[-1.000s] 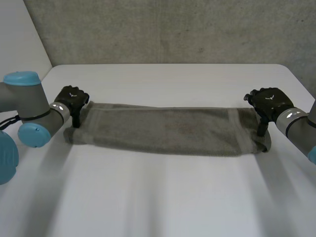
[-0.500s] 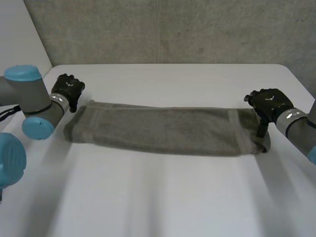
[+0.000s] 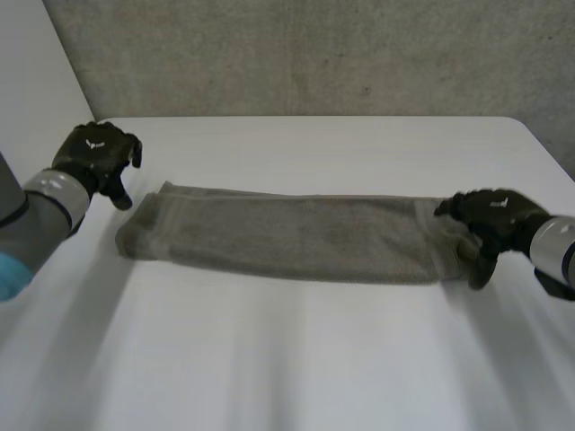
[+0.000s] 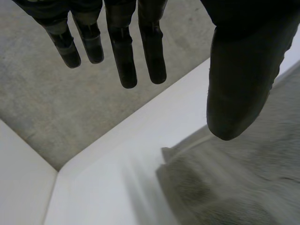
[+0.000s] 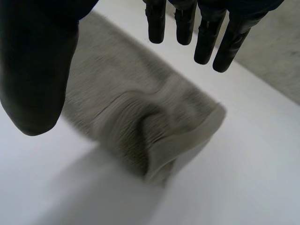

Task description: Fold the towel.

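The grey towel [image 3: 287,238] lies folded into a long narrow band across the middle of the white table [image 3: 314,359], running from near the table's left edge to near its right edge, with the long sides roughly parallel to the far edge. Its left end lies flat with a squared corner [image 4: 234,187]; its right end is rumpled, the layers bunched and one fold standing slightly up [image 5: 140,122]. The right hand [image 3: 490,220] is at that rumpled right end, its fingers [image 5: 206,33] straight and set well apart from the thumb, pinching nothing; the towel's end lies below the gap between them, and whether the hand touches the cloth cannot be told. The left hand [image 3: 94,160] hangs clear of the towel near the table's far left corner, beside the towel's left end, with straight fingers [image 4: 126,51] spread away from the thumb and nothing held. Behind the table's far edge stands a rough grey concrete wall [image 3: 314,54]
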{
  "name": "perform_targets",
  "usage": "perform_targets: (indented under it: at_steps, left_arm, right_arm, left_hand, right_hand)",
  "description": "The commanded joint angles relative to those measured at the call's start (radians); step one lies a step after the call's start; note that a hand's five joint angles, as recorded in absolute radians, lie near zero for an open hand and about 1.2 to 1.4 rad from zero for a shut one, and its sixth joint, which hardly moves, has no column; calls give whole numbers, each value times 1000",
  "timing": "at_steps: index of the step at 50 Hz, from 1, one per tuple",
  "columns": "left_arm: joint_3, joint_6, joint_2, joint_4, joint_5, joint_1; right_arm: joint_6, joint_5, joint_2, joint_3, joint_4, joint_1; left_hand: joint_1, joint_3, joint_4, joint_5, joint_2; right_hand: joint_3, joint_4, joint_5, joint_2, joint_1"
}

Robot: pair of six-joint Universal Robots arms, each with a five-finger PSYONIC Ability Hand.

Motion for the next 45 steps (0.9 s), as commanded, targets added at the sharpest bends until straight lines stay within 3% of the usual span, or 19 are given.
perform_targets:
  at_steps: [1,6,18,20,21,23,24,26,35,40,45]
  left_arm:
    - [-174,2,51,78,13,-22]
    - [-227,2,51,103,13,-34]
    - [-246,-7,48,126,13,-40]
    - [-248,-14,50,126,15,-40]
    - [-248,-24,48,126,13,-42]
    - [-250,-28,50,126,13,-40]
    - [-251,-36,50,127,13,-40]
    - [-254,-41,50,127,15,-40]
    - [-260,-45,56,127,15,-38]
    - [-262,-45,62,127,13,-35]
    - [-265,-45,63,127,13,-35]
  right_arm:
    - [-78,10,36,120,-156,6]
    - [-80,18,111,140,-334,-2]
    - [-86,23,209,120,-409,-7]
    - [-86,24,215,124,-454,-7]
    - [-86,24,215,124,-454,-7]
    - [-88,26,217,129,-495,-8]
    - [-88,26,217,129,-495,-8]
    - [-88,27,215,130,-509,-16]
    - [-109,23,175,132,-475,-114]
    - [-230,-5,146,101,-396,-304]
    - [-295,-25,135,-1,-308,-376]
  left_hand:
    - [-36,-58,-66,-11,-38]
    - [-36,-58,-66,-11,-38]
    - [-36,-58,-66,-11,-38]
    - [-36,-58,-66,-11,-38]
    - [-36,-58,-66,-11,-38]
    - [-36,-58,-66,-11,-38]
    - [-36,-58,-66,-11,-38]
    - [-36,-58,-66,-11,-38]
    - [-36,-58,-66,-11,-38]
    - [-39,-58,-66,-14,-41]
    - [-39,-58,-66,-14,-41]
  right_hand:
    - [-53,-76,-65,-77,-56]
    - [-53,-76,19,6,28]
    - [-53,-76,148,136,157]
    - [-53,-76,402,390,411]
    - [-53,-76,404,391,413]
    - [-53,-76,769,756,778]
    - [-53,-76,771,758,780]
    - [-53,-76,1155,1143,1164]
    - [-53,-76,1157,1145,1166]
    - [-53,-76,1157,1145,1166]
    - [-53,-76,1157,1145,1166]
